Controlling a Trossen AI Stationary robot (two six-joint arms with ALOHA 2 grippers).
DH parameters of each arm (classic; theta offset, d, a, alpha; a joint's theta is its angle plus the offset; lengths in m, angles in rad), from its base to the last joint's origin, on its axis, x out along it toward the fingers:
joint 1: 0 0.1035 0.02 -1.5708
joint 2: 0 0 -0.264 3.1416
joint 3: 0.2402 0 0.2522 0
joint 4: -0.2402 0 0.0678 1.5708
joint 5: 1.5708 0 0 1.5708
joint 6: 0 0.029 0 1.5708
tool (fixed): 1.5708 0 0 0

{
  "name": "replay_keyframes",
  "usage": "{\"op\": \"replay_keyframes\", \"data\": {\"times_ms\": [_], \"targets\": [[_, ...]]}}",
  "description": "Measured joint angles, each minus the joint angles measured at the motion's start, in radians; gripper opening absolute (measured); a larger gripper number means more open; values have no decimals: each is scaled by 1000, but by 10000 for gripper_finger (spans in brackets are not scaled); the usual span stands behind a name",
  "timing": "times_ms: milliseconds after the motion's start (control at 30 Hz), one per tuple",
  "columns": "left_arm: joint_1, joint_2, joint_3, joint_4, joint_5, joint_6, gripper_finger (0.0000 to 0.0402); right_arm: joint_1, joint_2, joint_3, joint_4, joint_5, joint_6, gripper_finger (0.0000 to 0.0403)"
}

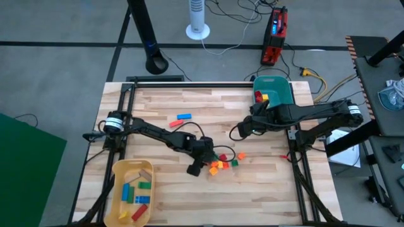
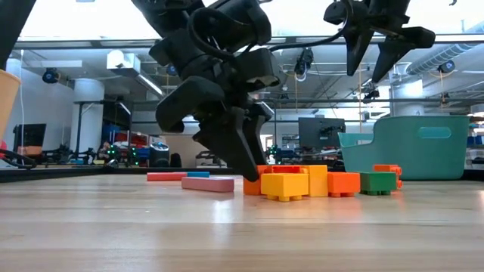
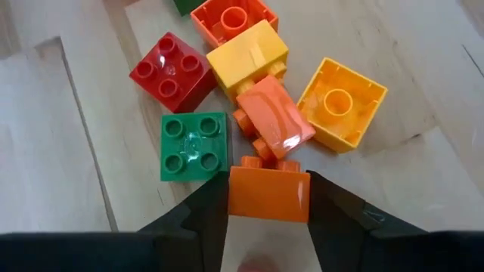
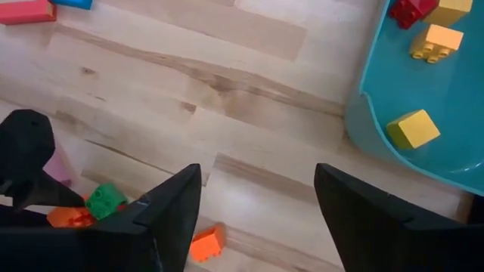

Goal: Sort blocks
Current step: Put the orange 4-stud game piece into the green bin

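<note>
Left gripper (image 3: 268, 198) reaches down steeply into the blocks (image 1: 222, 162) clustered mid-table (image 1: 265, 183), jaws pinching an orange block (image 3: 269, 194) on both sides. Green block (image 3: 193, 146) just beside it. Right gripper (image 4: 257, 219) hangs raised near the teal bin (image 1: 278, 89), arm bent back, jaws spread, holding nothing. More blocks lie in the yellow tray (image 1: 120, 170).
</note>
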Motion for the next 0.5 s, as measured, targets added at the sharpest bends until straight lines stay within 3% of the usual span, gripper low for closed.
{"op": "replay_keyframes", "data": {"times_ms": [200, 333, 500], "targets": [[26, -89, 4, -113, -2, -11, 136, 9, -7, -1, 113, 73, -117, 251], [82, -233, -5, -110, -7, -45, 136, 25, -31, 0, 291, 97, -268, 254], [161, -454, 1, -65, -7, -92, 136, 26, -46, -1, 465, 34, -252, 245]]}}
